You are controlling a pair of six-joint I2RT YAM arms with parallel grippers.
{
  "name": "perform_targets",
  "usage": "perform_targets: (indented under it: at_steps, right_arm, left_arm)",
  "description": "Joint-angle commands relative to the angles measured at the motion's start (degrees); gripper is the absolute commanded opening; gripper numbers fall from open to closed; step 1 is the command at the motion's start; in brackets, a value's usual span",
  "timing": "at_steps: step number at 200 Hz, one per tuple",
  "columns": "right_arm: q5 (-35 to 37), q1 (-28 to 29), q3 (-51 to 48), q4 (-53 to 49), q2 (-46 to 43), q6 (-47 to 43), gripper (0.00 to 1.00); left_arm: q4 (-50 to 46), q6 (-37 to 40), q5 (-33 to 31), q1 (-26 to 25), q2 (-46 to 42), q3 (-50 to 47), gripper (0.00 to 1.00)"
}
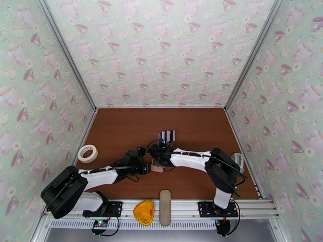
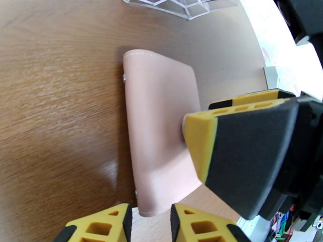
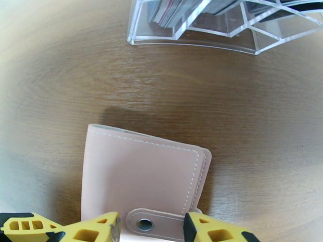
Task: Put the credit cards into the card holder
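Note:
The pale pink card holder [image 2: 161,130] lies shut and flat on the brown table [image 1: 121,130], also seen as the card holder [image 1: 157,170] and card holder [image 3: 137,174]. Its snap tab [image 3: 161,224] is fastened. My right gripper [image 3: 151,228] comes from above, jaws apart astride the tab, one finger [image 2: 242,158] resting on the holder's top face. My left gripper [image 2: 149,224] sits at the holder's near edge, jaws narrowly apart with that edge between them. The credit cards [image 3: 169,13] stand in a clear plastic rack [image 3: 194,37] just beyond the holder; in the top view the cards [image 1: 166,136] sit behind both grippers.
A roll of masking tape [image 1: 87,153] lies at the table's left. An orange triangular object [image 1: 144,212] and a long beige oval case [image 1: 164,207] rest on the front rail. A small white item [image 1: 238,160] lies by the right wall.

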Motion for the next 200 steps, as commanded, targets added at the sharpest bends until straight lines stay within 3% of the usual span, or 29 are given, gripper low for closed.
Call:
perform_targets:
  at_steps: [1, 57, 102, 200]
  right_arm:
    - [-1.6, 0.2, 1.6, 0.1, 1.9, 0.2, 0.47]
    - [-1.9, 0.2, 1.6, 0.1, 3.2, 0.5, 0.46]
    - [-1.7, 0.2, 2.1, -0.6, 3.4, 0.0, 0.25]
    - [-2.3, 0.2, 0.7, 0.8, 1.8, -1.3, 0.01]
  left_arm:
    - [-1.0, -0.6, -2.2, -0.4, 1.1, -0.5, 0.32]
    - [0.4, -1.5, -3.0, -0.6, 1.9, -0.5, 0.34]
    - [-0.7, -1.3, -4.1, -0.6, 1.9, 1.1, 0.35]
    - [-3.1, -1.4, -6.9, -0.5, 8.8, 5.9, 0.32]
